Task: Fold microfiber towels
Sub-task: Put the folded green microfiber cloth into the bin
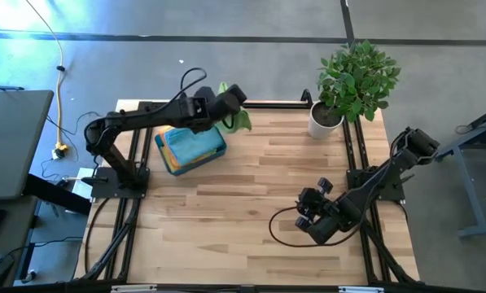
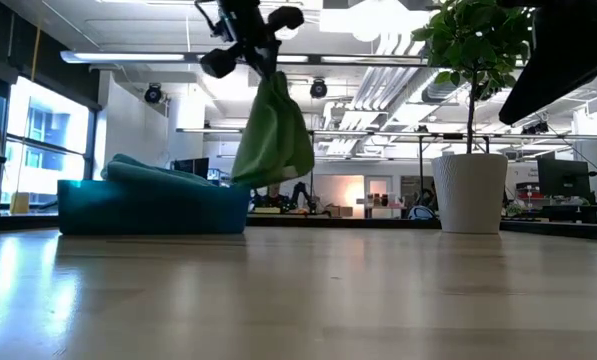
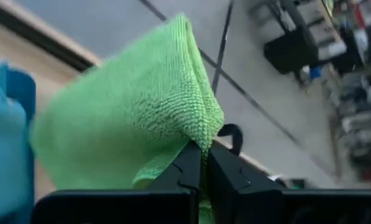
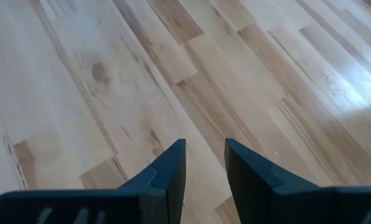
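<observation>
Pale wooden planks make the surface [image 1: 251, 187], with a potted plant [image 1: 352, 81] at its far right corner. Near the far left edge stands a teal tray [image 1: 214, 150] holding folded cloths (light blue on top, yellow below). Beside the tray, the left gripper [image 3: 204, 165] has its fingers clenched on a lime green towel [image 2: 273, 135], which hangs in the air above the surface. The right gripper [image 4: 204, 158] hovers low over bare wood at the near right, its fingers apart, grasping nothing.
</observation>
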{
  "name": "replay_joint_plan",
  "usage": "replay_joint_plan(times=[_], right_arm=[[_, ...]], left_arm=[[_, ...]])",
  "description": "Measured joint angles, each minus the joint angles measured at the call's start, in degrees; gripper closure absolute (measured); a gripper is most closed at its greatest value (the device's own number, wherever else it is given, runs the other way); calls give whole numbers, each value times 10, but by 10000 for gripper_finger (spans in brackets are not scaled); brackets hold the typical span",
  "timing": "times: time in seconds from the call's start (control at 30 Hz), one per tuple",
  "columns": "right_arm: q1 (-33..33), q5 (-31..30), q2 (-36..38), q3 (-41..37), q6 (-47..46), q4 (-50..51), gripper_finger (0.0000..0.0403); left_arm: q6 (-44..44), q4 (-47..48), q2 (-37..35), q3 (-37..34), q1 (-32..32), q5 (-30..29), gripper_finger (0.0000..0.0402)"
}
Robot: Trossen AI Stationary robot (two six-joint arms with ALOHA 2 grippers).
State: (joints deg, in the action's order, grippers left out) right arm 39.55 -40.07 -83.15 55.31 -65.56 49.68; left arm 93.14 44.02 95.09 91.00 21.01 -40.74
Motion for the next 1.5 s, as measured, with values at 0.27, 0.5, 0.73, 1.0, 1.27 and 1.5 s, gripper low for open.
replay_joint_plan(times=[0.27,0.5,0.73,1.0,1.27,1.5], right_arm=[[0,8,0,0,0,-16,300],[0,4,0,0,14,-16,300],[-5,4,0,0,30,-22,300],[-5,4,0,0,30,-36,300],[-4,12,0,0,26,-56,300],[-4,13,0,0,26,-69,300]], left_arm=[[-15,256,-16,0,5,-25,397],[1,446,-21,-15,-30,-54,397],[31,443,-28,-65,-47,-13,397],[31,247,-48,-64,-47,-62,397],[-168,-87,-50,-64,-21,-92,397],[-176,93,-50,-70,0,-68,397]])
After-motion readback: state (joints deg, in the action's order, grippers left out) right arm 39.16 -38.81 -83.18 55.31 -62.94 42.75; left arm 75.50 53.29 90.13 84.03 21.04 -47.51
